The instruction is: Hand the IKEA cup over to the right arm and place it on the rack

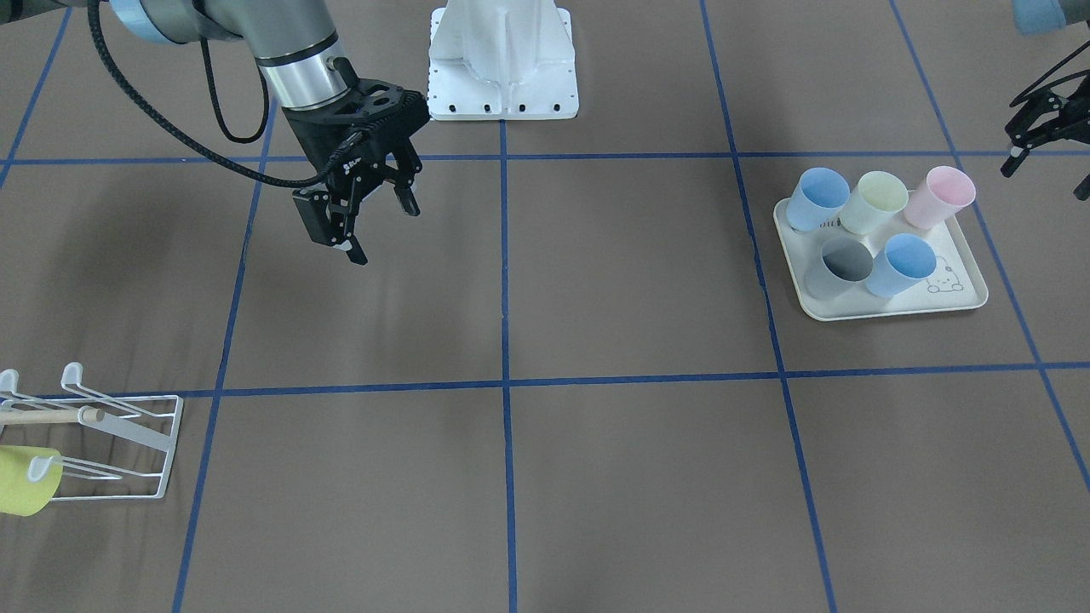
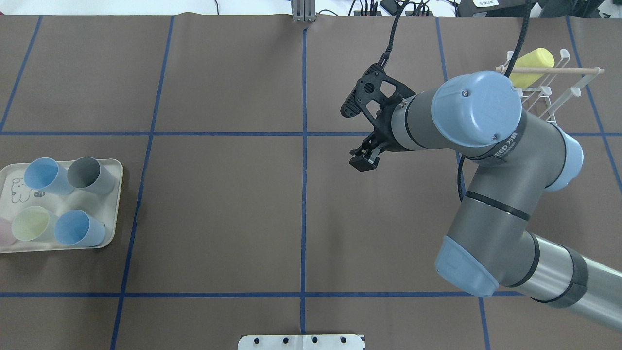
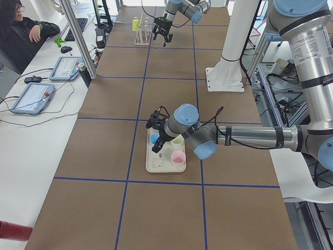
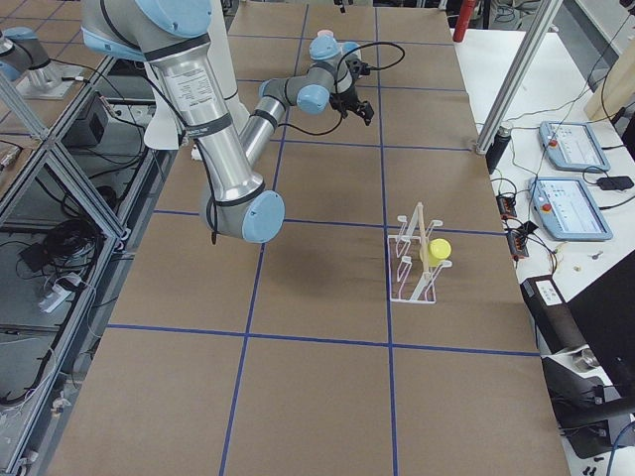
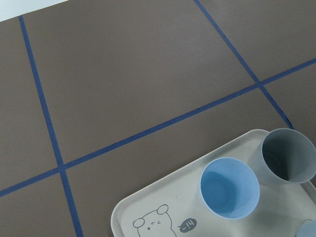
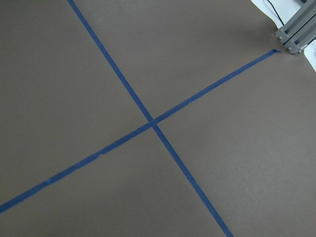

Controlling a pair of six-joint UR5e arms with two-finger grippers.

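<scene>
Brown matting with a blue tape grid covers the table. From the front camera, the right gripper [image 1: 385, 232] hangs over the middle, fingers spread and nothing between them. The left gripper [image 1: 1047, 177], cut by the frame edge, seems spread too, just right of the tray [image 1: 903, 308]. Five cups stand there upright: two blue, a pale yellow, a pink and a grey cup [image 1: 839, 266].

From overhead, the rack [image 2: 573, 71] sits far right with a yellow cup [image 2: 532, 61] hung on a prong.

From the left end, the left arm [image 3: 250, 136] reaches over the tray. Its wrist camera looks into a blue cup [image 5: 229, 187] beside the grey one.

I judge the pick-up is in hand. Next, the left gripper must drop over one cup's wall, close, then carry it across.
</scene>
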